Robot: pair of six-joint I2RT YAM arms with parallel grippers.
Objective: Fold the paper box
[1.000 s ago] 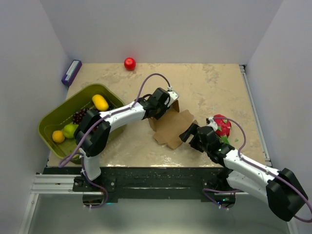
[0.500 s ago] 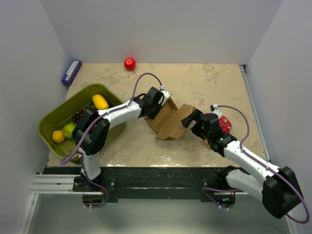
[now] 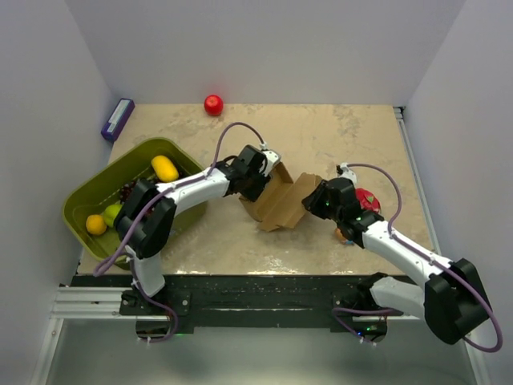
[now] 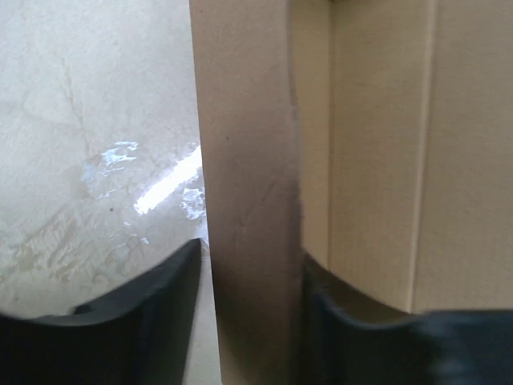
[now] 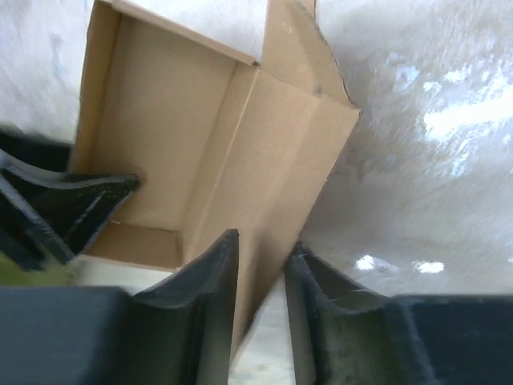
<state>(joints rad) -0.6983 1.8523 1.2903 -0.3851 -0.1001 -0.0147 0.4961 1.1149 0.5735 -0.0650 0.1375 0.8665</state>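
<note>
Now the half-raised paper box point(image 3: 282, 202) sits on the worktop point(image 3: 345, 136) between the two hands, the left hand point(image 3: 264, 180) open around one wall and the right hand point(image 3: 314, 200) pinching a side flap, so I judge the next move must turn this flap inward along its crease.

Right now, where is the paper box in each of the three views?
Top external: the paper box sits near the middle of the picture.
Left wrist: it fills the centre and right, from top to bottom.
Right wrist: it spans upper left to centre, its inside showing.
Shared landmark: the marbled tabletop beside it.
</note>
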